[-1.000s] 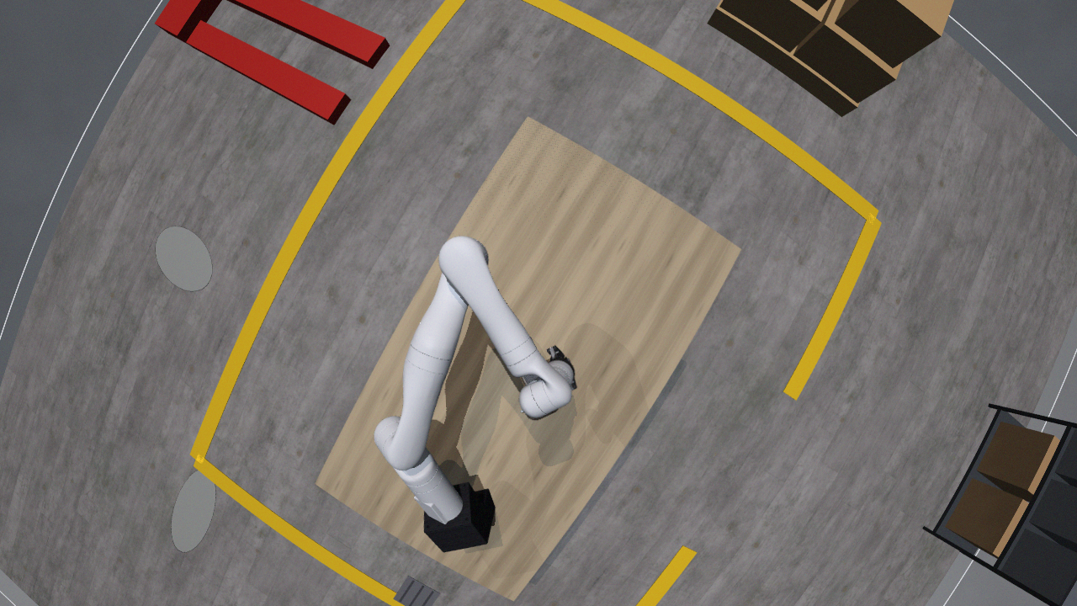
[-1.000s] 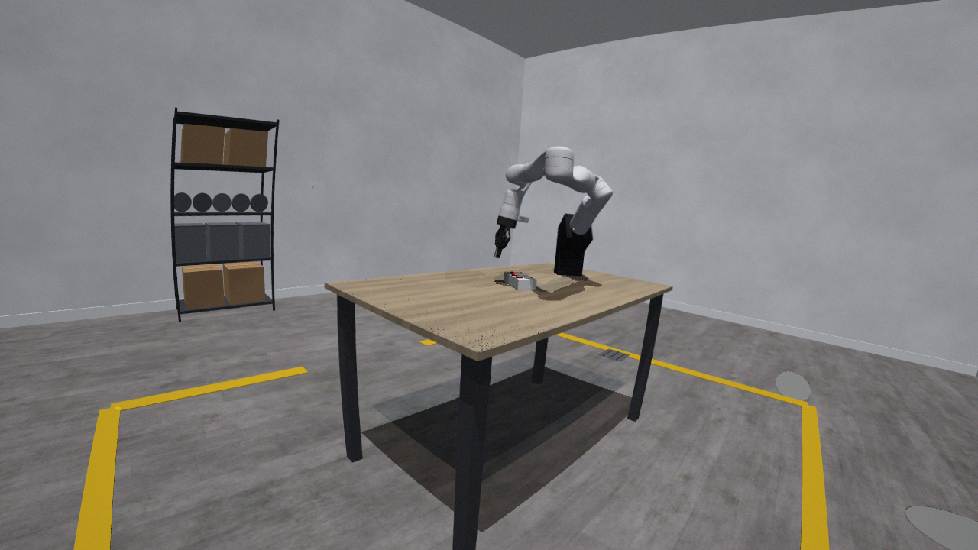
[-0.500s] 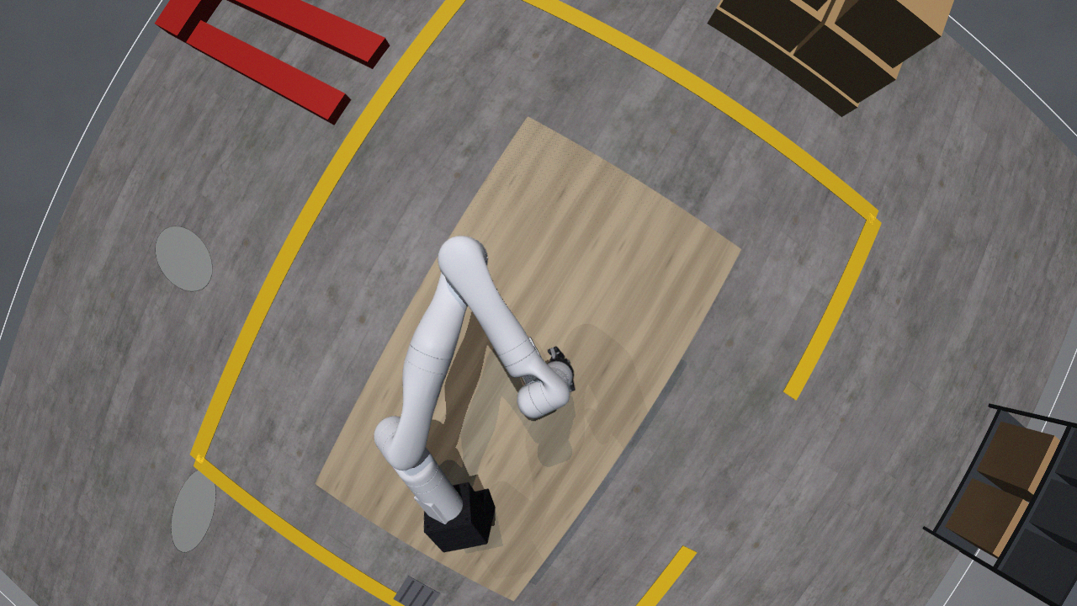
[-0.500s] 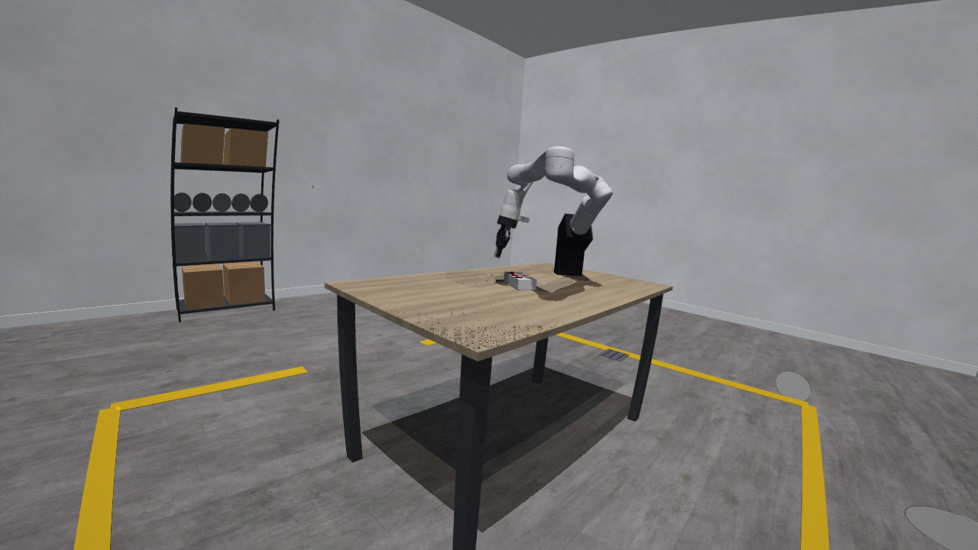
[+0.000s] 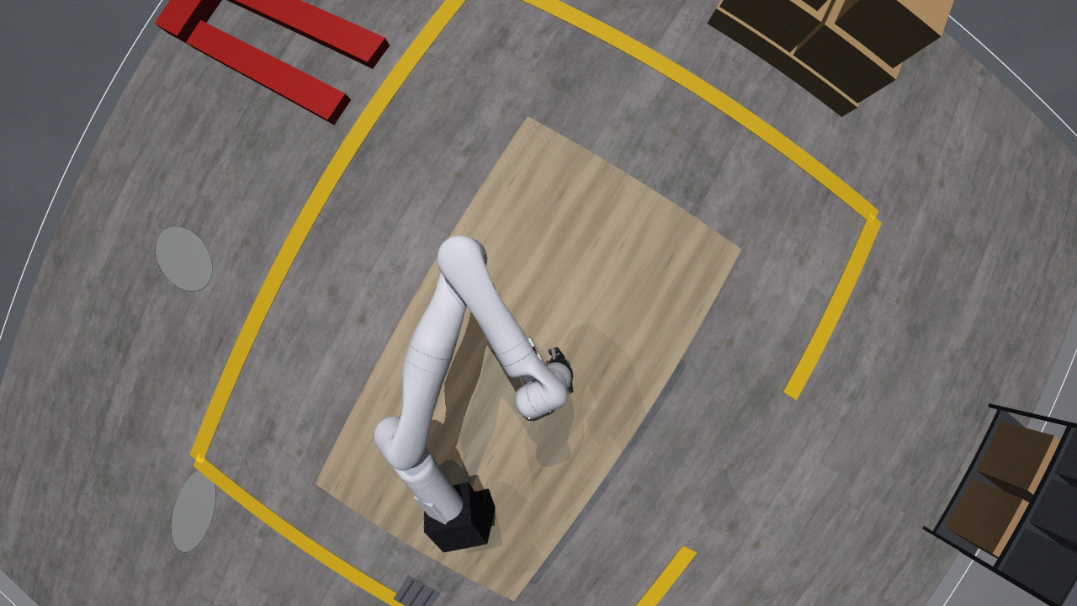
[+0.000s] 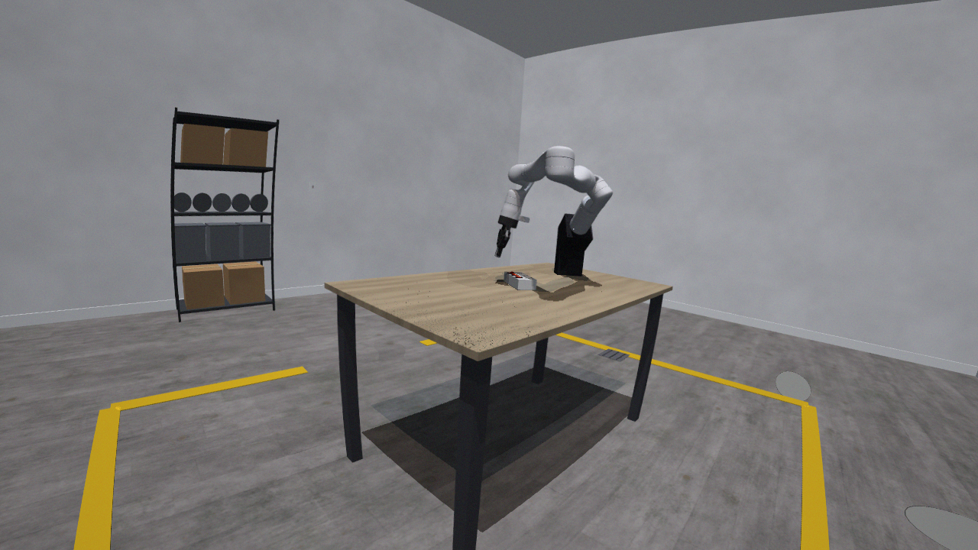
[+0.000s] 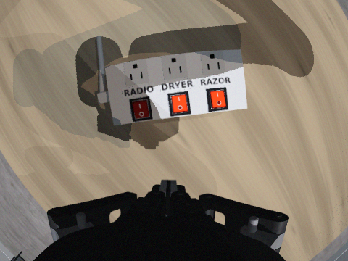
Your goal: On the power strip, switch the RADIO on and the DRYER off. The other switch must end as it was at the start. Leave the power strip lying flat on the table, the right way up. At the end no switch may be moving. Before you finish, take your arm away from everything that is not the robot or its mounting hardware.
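The white power strip [image 7: 175,87] lies flat on the wooden table, right way up, with a short grey cord stub at its left end. Its RADIO switch [image 7: 141,109] is dark red. The DRYER switch [image 7: 179,104] and the RAZOR switch [image 7: 217,100] glow bright orange. My gripper [image 7: 168,189] is shut and empty, and hangs well above the strip. In the exterior view the gripper [image 6: 500,250] hangs above and a little left of the strip [image 6: 519,279]. From overhead the arm hides the strip, and only the gripper's body [image 5: 558,360] shows.
The arm's black base [image 6: 571,249] stands on the table behind the strip. A shelf rack [image 6: 221,213] with boxes stands by the far wall. Yellow floor lines [image 5: 301,225] ring the table.
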Controlling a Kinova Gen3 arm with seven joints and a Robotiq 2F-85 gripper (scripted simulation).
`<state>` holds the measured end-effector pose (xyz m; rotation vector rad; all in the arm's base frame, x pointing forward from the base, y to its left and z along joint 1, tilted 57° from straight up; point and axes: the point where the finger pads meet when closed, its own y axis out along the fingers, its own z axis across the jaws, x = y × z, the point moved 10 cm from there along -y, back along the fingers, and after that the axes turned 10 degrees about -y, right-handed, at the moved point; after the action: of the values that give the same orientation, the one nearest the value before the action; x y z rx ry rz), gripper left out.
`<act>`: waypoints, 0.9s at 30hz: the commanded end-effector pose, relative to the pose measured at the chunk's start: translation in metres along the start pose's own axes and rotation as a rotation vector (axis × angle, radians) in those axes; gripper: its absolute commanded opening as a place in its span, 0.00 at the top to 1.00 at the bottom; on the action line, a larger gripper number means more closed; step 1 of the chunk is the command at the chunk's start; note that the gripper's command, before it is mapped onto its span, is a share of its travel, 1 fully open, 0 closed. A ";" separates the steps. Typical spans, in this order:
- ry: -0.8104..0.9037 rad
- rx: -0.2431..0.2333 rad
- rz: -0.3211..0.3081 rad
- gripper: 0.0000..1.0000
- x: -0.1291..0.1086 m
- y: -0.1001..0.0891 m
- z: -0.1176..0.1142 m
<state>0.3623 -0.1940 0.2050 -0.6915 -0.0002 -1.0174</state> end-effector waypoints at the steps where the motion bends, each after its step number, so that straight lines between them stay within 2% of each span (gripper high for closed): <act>1: 0.004 -0.001 -0.002 1.00 0.000 -0.001 0.000; 27: 0.079 -0.014 -0.010 1.00 -0.003 -0.003 -0.002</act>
<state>0.3581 -0.1926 0.2037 -0.6647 0.0726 -1.0523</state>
